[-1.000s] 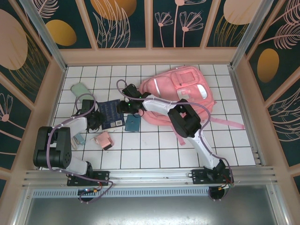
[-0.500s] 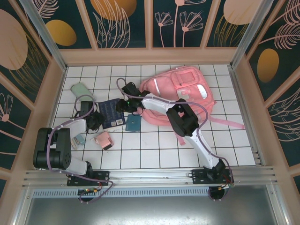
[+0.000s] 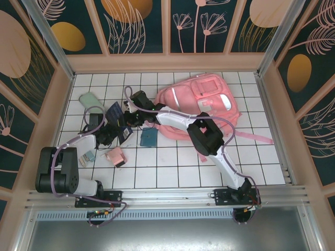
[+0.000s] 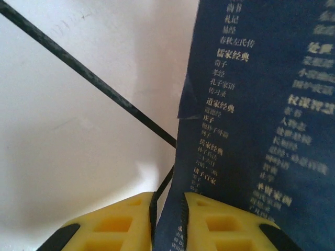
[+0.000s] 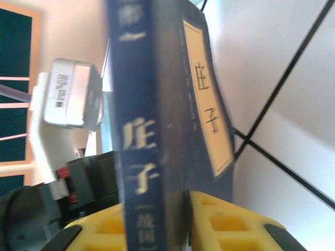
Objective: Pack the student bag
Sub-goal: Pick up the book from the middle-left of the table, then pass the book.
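The student bag point(image 3: 205, 100) is a large pink backpack lying on the white tiles at the back right. Left of it, a dark blue book point(image 3: 117, 122) with gold Chinese lettering stands tilted up on its edge. My left gripper point(image 3: 108, 134) is at the book's near left. In the left wrist view its yellow fingers point(image 4: 225, 219) are slightly apart in front of the book's cover point(image 4: 256, 125). My right gripper point(image 3: 131, 113) reaches in from the bag's side. Up close, the right gripper point(image 5: 157, 212) is shut on the book's spine point(image 5: 141, 120).
A teal pouch point(image 3: 148, 137) lies just right of the book. A small pink box-like item point(image 3: 115, 156) sits nearer the front. A mint green case point(image 3: 90, 99) lies at the back left, and a pale blue item point(image 3: 88, 155) lies by the left arm. Wooden walls ring the tiled floor.
The book has risen from lying flat to standing tilted on its edge. The right gripper has moved left and closed on it. The left gripper has stayed beside the book.
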`<state>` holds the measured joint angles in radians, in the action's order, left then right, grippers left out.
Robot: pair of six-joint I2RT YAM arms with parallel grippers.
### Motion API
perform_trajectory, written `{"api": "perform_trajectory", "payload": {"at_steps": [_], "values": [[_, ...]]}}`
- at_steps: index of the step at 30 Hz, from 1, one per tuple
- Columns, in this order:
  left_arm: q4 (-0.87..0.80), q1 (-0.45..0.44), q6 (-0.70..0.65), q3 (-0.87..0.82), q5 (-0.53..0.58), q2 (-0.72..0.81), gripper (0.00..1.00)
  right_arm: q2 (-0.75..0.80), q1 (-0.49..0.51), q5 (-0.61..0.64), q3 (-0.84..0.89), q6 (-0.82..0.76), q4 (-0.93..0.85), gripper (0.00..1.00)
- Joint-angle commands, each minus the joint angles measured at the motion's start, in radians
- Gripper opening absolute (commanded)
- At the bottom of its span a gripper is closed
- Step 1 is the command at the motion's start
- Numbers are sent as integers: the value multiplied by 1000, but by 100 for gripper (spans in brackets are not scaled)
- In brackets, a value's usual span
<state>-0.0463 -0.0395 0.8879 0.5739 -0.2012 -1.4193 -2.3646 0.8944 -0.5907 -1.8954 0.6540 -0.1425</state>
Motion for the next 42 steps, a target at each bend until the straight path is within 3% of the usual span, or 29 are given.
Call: {"api": "perform_trajectory", "payload": {"at_steps": [1, 3, 5, 9, 13, 18, 24, 31, 37, 42], "values": [[-16, -10, -3, 5, -31, 35, 24, 70, 0, 12, 33, -30, -39, 11], [-34, -10, -8, 16, -26, 58, 26, 95, -12, 44, 46, -34, -40, 1], [-50, -10, -13, 32, -28, 84, 31, 125, -32, 59, 66, -33, -31, 0], [-64, -8, -14, 81, -61, 137, 54, 193, -85, 73, 113, -34, -19, 0], [27, -3, 21, 119, -191, 158, 71, 281, -144, 75, 182, -23, 9, 0], [238, -2, 113, 130, -338, 149, 82, 393, -233, 3, 285, 44, 113, 0], [519, -2, 248, 144, -494, 79, 81, 480, -310, -135, 376, 165, 290, 0], [731, -4, 363, 149, -570, 25, 80, 481, -319, -251, 440, 354, 539, 0], [712, -5, 345, 153, -582, 20, 78, 447, -313, -290, 457, 497, 722, 0], [779, -5, 382, 151, -593, 27, 74, 410, -293, -316, 434, 540, 768, 0]]}}
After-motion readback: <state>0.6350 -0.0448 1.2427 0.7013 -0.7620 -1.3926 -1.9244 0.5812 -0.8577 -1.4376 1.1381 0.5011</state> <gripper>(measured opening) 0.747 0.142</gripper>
